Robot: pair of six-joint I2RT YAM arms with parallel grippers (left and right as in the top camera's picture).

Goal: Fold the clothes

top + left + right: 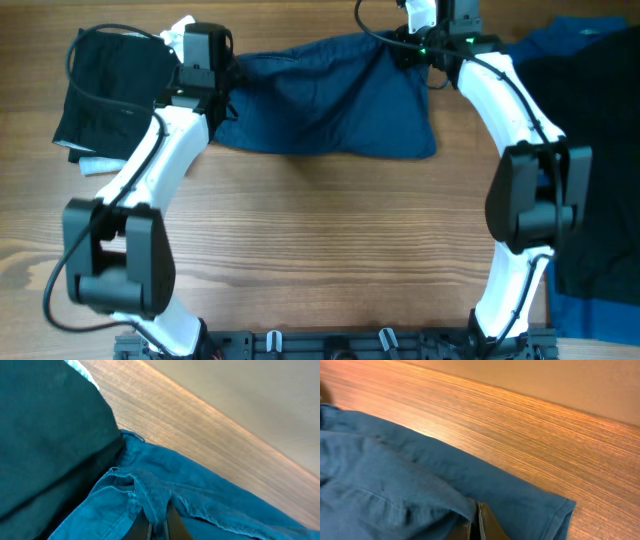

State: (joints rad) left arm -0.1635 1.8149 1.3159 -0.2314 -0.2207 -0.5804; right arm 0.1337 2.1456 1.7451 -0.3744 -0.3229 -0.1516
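Observation:
A dark navy garment [330, 100] is held up, stretched over the far side of the wooden table. My left gripper [222, 82] is shut on its left end; in the left wrist view the cloth [200, 500] bunches between the fingers [159, 527]. My right gripper [415, 50] is shut on its right end; the right wrist view shows the cloth [395, 475] pinched between the fingers [474, 525], with a hemmed edge to the right. A folded black garment [110, 85] lies at far left, also seen in the left wrist view [45, 435].
A pile of black cloth [595, 170] and brighter blue cloth [570, 40] lies along the right edge. Something white [100, 165] peeks from under the folded black garment. Bare wood table [320, 240] fills the middle and front.

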